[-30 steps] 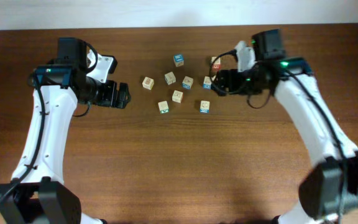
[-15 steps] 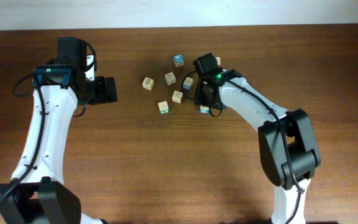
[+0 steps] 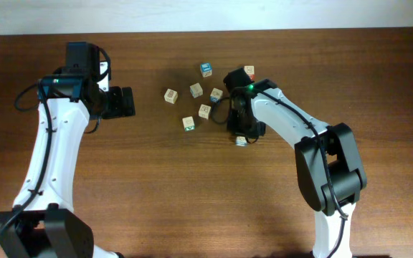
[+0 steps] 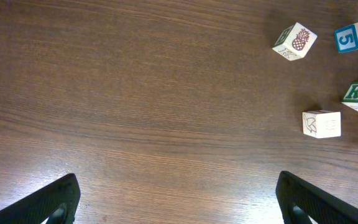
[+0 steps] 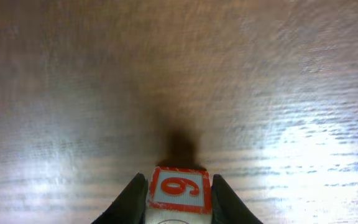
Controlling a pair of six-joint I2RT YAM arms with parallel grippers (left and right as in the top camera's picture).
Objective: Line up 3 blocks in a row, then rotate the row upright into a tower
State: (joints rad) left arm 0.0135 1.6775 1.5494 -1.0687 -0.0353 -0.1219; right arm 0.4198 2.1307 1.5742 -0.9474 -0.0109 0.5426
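The right gripper (image 3: 240, 135) hugs one small block (image 5: 178, 186) between both fingers. A red number shows on its face. It sits a little apart from the other blocks (image 3: 204, 110), with lots of bare table (image 3: 192, 201) around it. The far table edge is well away. The left gripper (image 3: 124, 102) is spread wide and holds nothing.
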